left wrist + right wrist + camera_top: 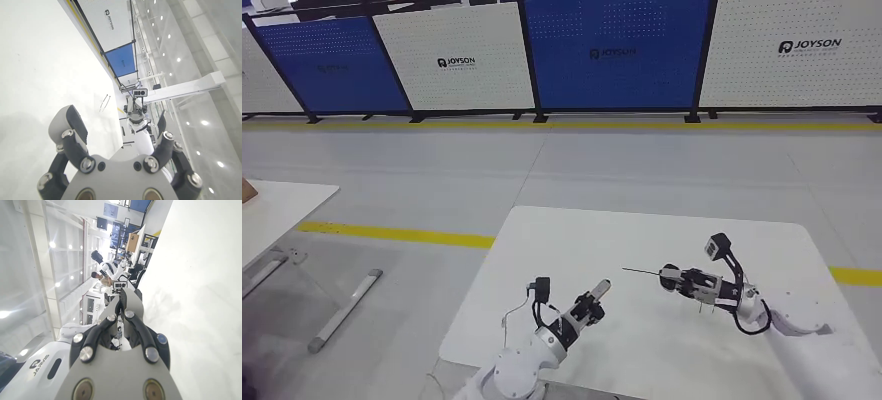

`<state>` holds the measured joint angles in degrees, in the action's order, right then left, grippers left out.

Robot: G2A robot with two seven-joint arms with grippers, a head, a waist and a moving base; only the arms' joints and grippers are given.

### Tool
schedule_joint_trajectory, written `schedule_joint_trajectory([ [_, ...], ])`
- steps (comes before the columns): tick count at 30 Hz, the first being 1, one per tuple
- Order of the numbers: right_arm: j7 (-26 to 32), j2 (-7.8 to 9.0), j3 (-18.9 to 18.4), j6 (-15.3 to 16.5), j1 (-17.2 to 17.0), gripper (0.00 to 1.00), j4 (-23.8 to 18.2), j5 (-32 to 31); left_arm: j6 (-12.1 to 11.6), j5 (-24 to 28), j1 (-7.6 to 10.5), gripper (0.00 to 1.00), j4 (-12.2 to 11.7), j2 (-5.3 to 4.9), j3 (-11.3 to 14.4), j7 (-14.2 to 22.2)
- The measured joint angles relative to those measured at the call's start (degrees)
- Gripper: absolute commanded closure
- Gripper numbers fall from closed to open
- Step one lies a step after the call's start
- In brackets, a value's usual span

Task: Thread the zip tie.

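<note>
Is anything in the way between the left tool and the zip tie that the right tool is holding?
Nothing visible. The open left tool faces the zip tie, which sticks out from the shut right tool, with only open space above the table between them.

Left arm low at near left, tool (pixel 597 293) angled far-right, fingers (pixel 75 121) spread wide. Right arm bent at right, tool (pixel 669 276) aimed left, pinched on zip tie (pixel 640 270).
</note>
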<state>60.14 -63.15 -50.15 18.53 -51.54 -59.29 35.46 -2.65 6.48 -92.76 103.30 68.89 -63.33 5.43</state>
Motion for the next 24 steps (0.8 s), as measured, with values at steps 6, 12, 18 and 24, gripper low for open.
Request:
schedule_joint_trajectory([
  [6, -2.65, -1.17, 1.68, 0.49, -1.02, 1.00, -1.75, -0.67, -1.21, 4.78, 3.34, 0.00, -1.40, 1.09, 3.77, 0.22],
  [12, -2.86, -1.27, 1.81, 0.62, -0.94, 1.00, -1.62, -0.79, -0.95, 5.46, 4.33, 0.00, -2.37, 1.44, 4.52, -1.95],
  [18, -2.95, -1.28, 1.81, 0.56, -1.02, 1.00, -1.72, -0.84, -0.61, 6.25, 4.36, 0.00, -2.69, 1.52, 4.64, -1.94],
  [24, -4.00, -1.35, 1.40, -0.30, -2.60, 1.00, -4.45, -2.26, -0.96, 11.54, 8.85, 0.00, -5.80, 3.23, 7.23, -8.28],
])
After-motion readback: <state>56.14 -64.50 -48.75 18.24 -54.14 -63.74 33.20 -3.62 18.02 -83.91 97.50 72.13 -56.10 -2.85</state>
